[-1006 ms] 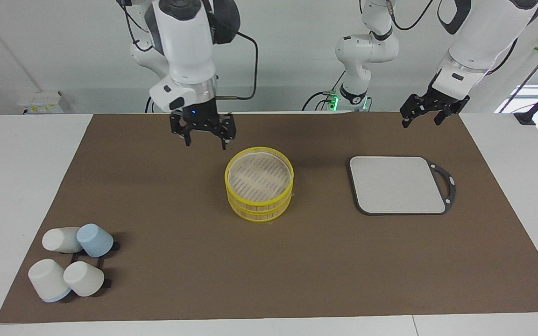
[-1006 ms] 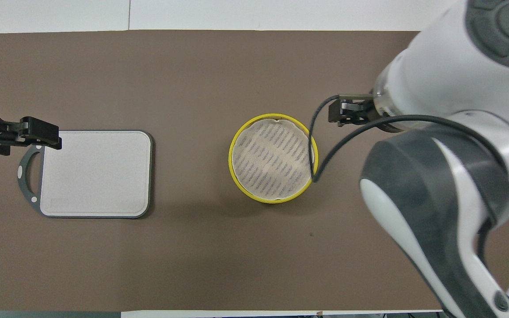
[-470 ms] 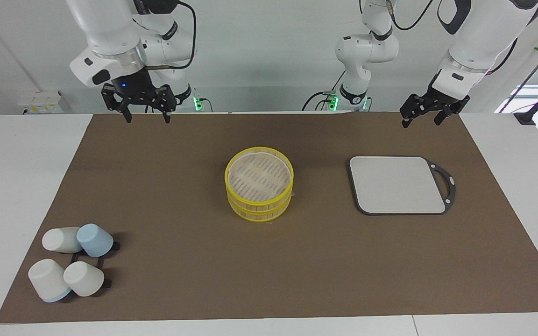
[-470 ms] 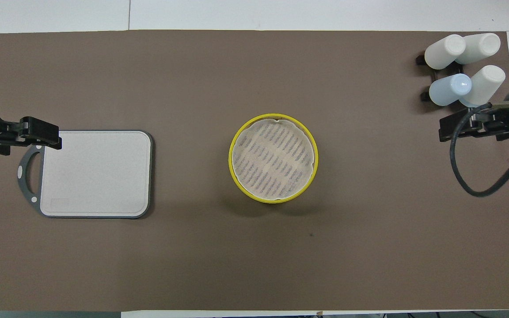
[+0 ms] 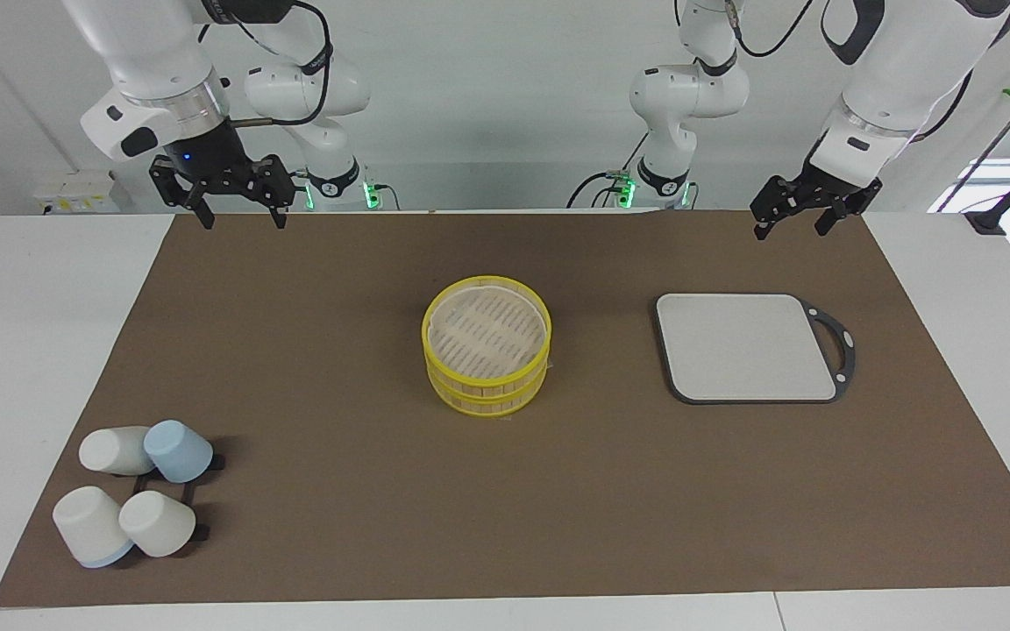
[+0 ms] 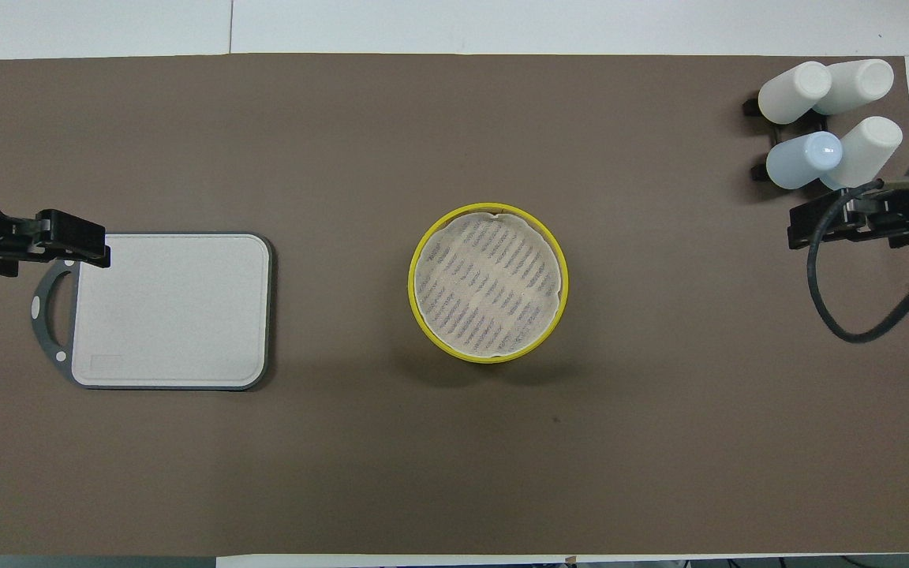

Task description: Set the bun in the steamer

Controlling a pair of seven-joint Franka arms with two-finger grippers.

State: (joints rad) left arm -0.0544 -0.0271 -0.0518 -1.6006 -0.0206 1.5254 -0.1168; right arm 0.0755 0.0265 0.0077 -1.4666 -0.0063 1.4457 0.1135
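Note:
The steamer [image 5: 486, 393] is a round bamboo basket with yellow rims in the middle of the brown mat; it also shows in the overhead view [image 6: 412, 285]. Its top shows a pale slatted surface and nothing lies on it. The bun is not in view. My right gripper [image 5: 240, 219] is open and empty, raised over the mat's robot-side edge toward the right arm's end; it also shows in the overhead view [image 6: 849, 225]. My left gripper [image 5: 790, 228] is open and empty, and waits raised over the mat's robot-side edge at the left arm's end [image 6: 68, 237].
A grey square board [image 5: 746, 346] with a dark handle lies toward the left arm's end [image 6: 170, 308]. Several white cups and one blue cup [image 5: 132, 491] lie on a black rack at the right arm's end, farther from the robots [image 6: 825, 118].
My right gripper has swung away from beside the steamer to the mat's robot-side edge at the right arm's end. The left arm and the steamer have not moved.

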